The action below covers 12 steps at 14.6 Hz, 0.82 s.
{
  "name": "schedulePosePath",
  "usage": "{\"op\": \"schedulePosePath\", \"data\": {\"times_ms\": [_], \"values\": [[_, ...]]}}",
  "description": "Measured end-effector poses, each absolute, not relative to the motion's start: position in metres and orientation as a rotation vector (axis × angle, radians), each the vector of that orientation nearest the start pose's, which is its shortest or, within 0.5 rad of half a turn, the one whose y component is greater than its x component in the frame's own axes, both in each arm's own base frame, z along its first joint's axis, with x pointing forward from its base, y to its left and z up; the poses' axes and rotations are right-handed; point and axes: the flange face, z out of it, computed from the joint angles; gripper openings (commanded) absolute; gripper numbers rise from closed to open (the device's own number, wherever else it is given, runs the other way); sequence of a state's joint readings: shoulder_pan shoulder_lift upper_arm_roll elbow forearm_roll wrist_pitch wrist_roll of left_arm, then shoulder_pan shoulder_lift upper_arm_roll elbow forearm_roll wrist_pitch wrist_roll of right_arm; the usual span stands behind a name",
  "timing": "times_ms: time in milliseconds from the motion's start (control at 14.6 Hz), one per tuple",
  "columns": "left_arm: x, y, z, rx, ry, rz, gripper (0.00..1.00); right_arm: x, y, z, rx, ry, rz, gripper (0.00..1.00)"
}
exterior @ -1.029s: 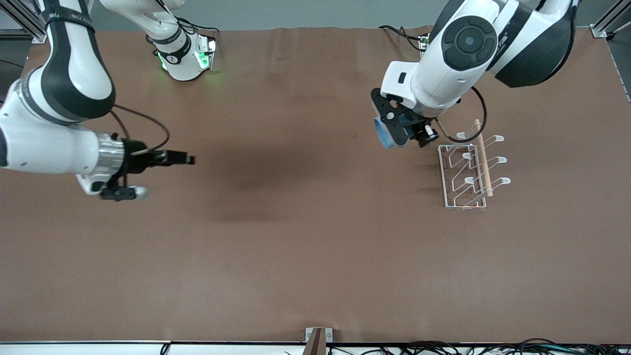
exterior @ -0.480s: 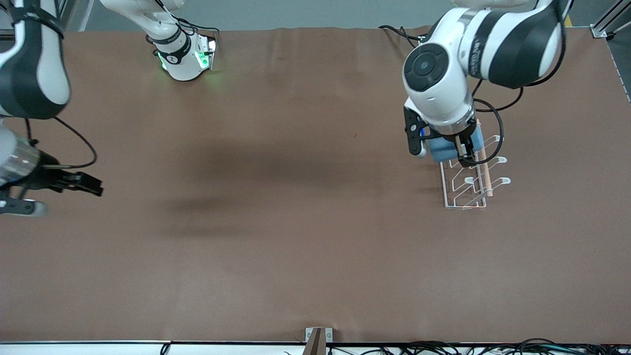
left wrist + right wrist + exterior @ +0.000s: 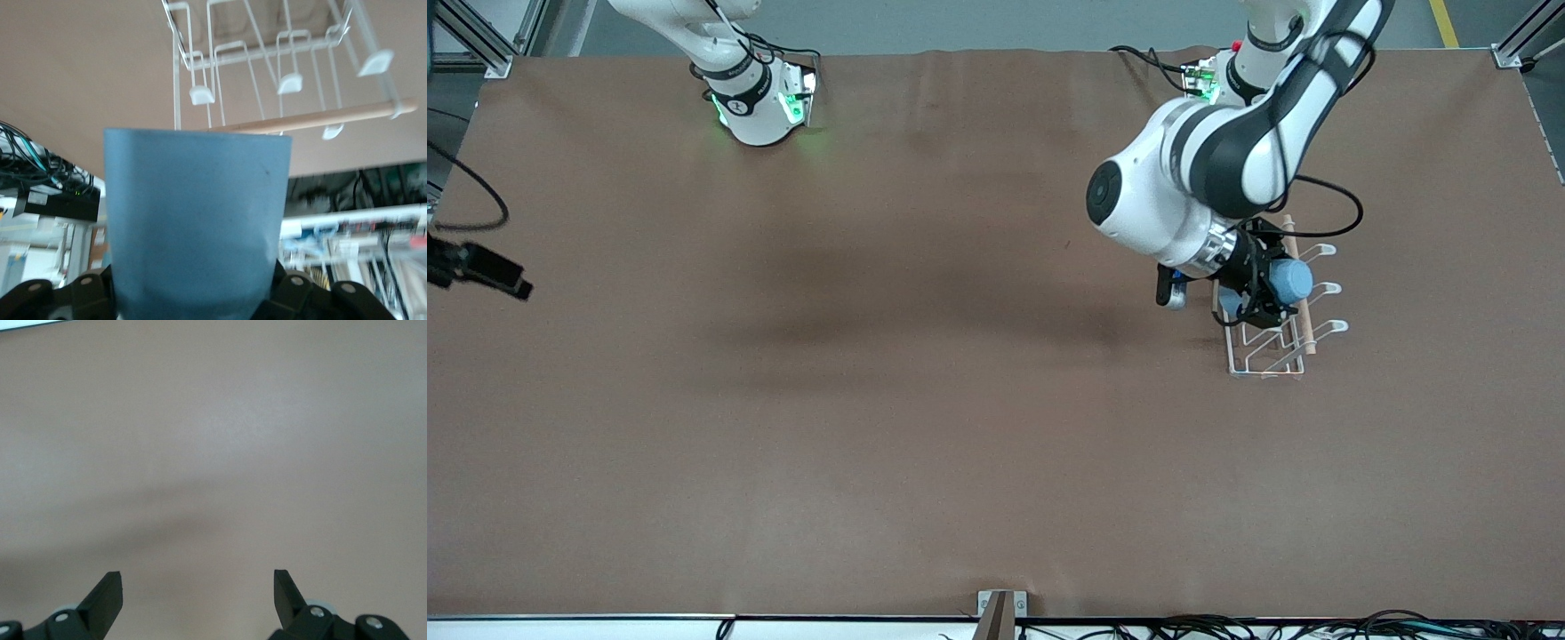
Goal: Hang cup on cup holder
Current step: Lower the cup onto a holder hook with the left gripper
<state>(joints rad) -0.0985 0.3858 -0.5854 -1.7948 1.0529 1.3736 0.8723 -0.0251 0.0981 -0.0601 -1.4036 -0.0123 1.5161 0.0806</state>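
The cup (image 3: 197, 220) is showing as smooth matt light-blue plastic, sitting clamped between the black, dull-finished plastic fingers (image 3: 297, 293) of the left gripper (image 3: 1258, 293). Just past those fingers, the cup holder (image 3: 267, 60) is looking like thin white coated wire with a slight sheen, and the dowel (image 3: 320, 119) running along it is showing pale, unvarnished wood. Under the spread matt black fingers (image 3: 103, 597) of the right gripper (image 3: 197, 600), the table (image 3: 925, 427) is wearing a brown, matt, faintly wrinkled cover.
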Motion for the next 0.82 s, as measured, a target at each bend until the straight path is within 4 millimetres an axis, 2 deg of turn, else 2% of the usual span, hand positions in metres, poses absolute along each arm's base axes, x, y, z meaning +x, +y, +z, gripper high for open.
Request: {"op": "schedulePosePath", "data": {"times_ms": [137,412,686,824], "values": [[0.529,-0.247,0.333,-1.282,1.657,0.988,0.01,0.569,-0.05,0.653,-3.146,0.267,-0.027,1.0],[0.532,-0.237,0.268,-1.173,1.557,1.078,0.03,0.573,-0.053,0.637,-3.146,0.272,0.014,1.0],[0.534,-0.227,0.239,-1.099,1.478,1.13,0.04,0.573,-0.053,0.634,-3.149,0.204,0.024,1.0],[0.533,-0.224,0.228,-1.093,1.462,1.14,0.09,0.573,-0.053,0.634,-3.15,0.185,0.024,1.0]]}}
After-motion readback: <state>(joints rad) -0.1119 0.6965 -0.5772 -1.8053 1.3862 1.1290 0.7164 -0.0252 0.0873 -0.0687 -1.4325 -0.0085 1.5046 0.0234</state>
